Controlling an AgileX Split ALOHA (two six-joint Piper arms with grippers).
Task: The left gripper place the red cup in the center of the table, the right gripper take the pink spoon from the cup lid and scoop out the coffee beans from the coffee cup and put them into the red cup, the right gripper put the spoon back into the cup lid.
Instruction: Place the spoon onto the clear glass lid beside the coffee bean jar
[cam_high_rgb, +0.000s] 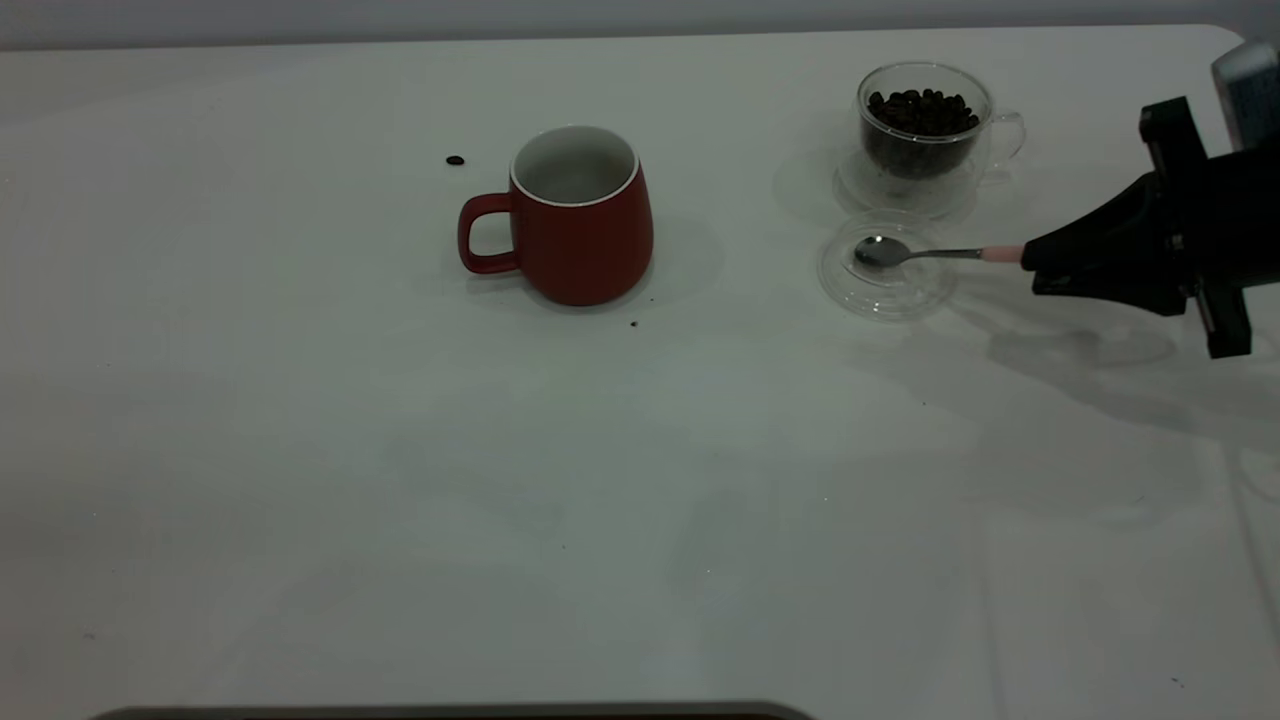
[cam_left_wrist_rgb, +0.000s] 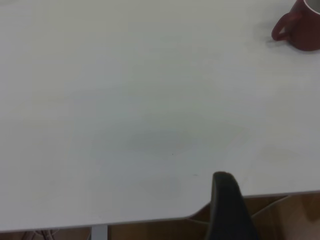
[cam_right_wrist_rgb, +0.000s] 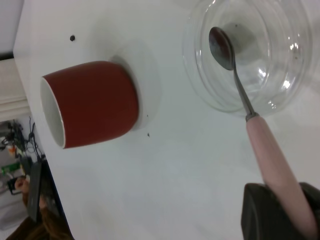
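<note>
Pink spoon (cam_high_rgb: 925, 254): bowl lying in the cup lid (cam_high_rgb: 884, 290), just in front of the coffee cup (cam_high_rgb: 925, 130).
Right claw (cam_high_rgb: 1040, 262): clenching around the spoon's handle.
Left claw (cam_left_wrist_rgb: 225, 200): open and empty.

Open table (cam_high_rgb: 300, 450) around red cup (cam_high_rgb: 580, 225)

A matte red ceramic cup (cam_high_rgb: 578, 218) with a white inside stands on the plain white table (cam_high_rgb: 400, 480). The metal spoon (cam_high_rgb: 925, 254) has a pale pink handle. Dark brown coffee beans (cam_high_rgb: 922, 112) fill the clear glass cup (cam_high_rgb: 925, 130). The clear round lid (cam_high_rgb: 885, 280) is colourless; the right gripper (cam_high_rgb: 1035, 262) is black.
</note>
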